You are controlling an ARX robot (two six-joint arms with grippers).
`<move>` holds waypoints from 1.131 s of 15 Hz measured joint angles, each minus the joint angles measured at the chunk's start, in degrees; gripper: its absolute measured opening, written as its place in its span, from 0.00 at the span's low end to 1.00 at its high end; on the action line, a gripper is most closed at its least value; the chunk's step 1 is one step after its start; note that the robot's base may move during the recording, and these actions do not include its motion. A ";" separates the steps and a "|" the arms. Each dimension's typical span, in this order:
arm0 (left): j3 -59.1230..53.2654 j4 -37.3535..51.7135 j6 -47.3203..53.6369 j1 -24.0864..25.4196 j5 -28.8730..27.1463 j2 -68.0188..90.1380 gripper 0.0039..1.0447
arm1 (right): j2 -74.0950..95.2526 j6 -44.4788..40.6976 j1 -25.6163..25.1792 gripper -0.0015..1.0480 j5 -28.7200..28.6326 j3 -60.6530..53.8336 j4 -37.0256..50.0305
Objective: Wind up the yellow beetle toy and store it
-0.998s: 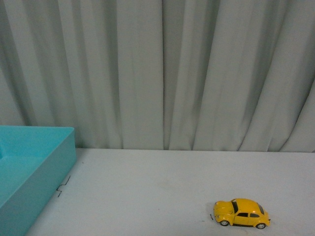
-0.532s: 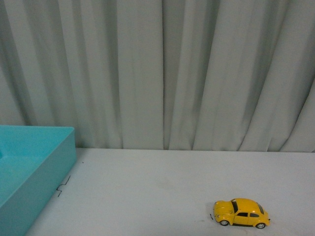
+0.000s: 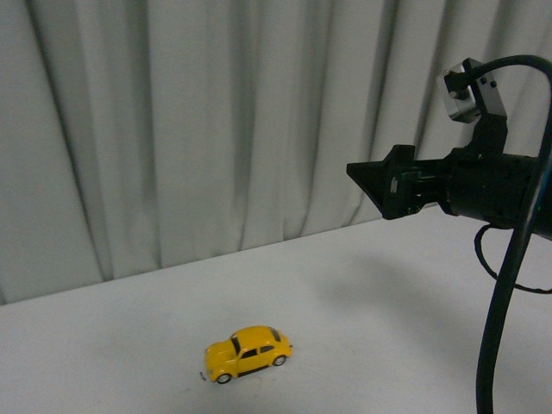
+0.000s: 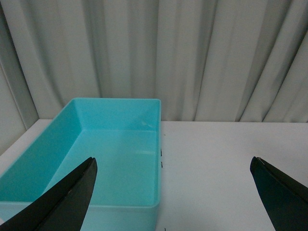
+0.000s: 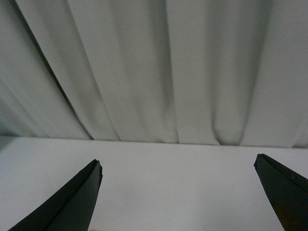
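The yellow beetle toy (image 3: 247, 352) stands on its wheels on the white table (image 3: 362, 285), low in the front view, left of centre. My right gripper (image 3: 366, 177) is raised well above the table at the right, far from the toy, pointing left. In the right wrist view it (image 5: 178, 168) is open and empty, facing bare table and curtain. My left gripper (image 4: 173, 166) is open and empty, hovering by the near right corner of a teal box (image 4: 156, 144). The toy is out of both wrist views.
The teal box is open-topped, with nothing showing inside it, and stands near the curtain (image 3: 216, 129). The curtain backs the whole table. A black cable (image 3: 500, 302) hangs from my right arm at the right edge of the front view.
The front view has shifted: the teal box is out of it, the toy now shows at lower centre-left, and my right arm has come into view at the upper right.
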 joint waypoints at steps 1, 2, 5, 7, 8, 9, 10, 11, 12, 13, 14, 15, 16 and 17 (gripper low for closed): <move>0.00 0.00 0.00 0.00 0.00 0.00 0.94 | 4.59 -3.04 2.12 0.94 -1.46 5.97 -3.17; 0.00 0.00 0.00 0.00 0.00 0.00 0.94 | 8.57 -7.82 4.22 0.94 -3.78 11.58 -7.78; 0.00 0.00 0.00 0.00 0.00 0.00 0.94 | 19.69 -28.76 7.52 0.94 -12.04 28.41 -31.98; 0.00 -0.02 0.00 0.00 0.02 0.00 0.94 | 22.71 -42.51 7.54 0.94 -17.11 35.87 -46.93; 0.00 0.00 0.00 0.00 0.00 0.00 0.94 | 23.89 -47.58 7.76 0.94 -17.94 39.15 -53.66; 0.00 0.00 0.00 0.00 0.02 0.00 0.94 | 26.40 -57.42 8.35 0.94 -18.56 43.74 -65.09; 0.00 0.00 0.00 0.00 0.00 0.00 0.94 | 28.68 -64.15 9.05 0.94 -18.69 46.29 -73.48; 0.00 0.00 0.00 0.00 0.00 0.00 0.94 | 30.27 -69.85 9.66 0.94 -18.25 47.63 -79.19; 0.00 -0.02 0.00 0.00 0.00 0.00 0.94 | 31.54 -73.70 10.19 0.94 -17.77 48.89 -83.49; 0.00 -0.02 0.00 0.00 0.02 0.00 0.94 | 33.38 -79.67 10.54 0.94 -17.11 51.04 -89.20; 0.00 -0.02 0.00 0.00 0.00 0.00 0.94 | 34.91 -84.00 11.02 0.94 -16.06 52.72 -92.41; 0.00 -0.02 0.00 0.00 0.02 0.00 0.94 | 36.13 -86.66 11.37 0.94 -15.93 54.47 -93.64; 0.00 0.00 0.00 0.00 0.02 0.00 0.94 | 37.81 -88.63 11.74 0.94 -15.08 56.65 -95.10; 0.00 -0.02 0.00 0.00 0.04 0.00 0.94 | 38.64 -89.90 11.98 0.94 -14.36 57.68 -95.86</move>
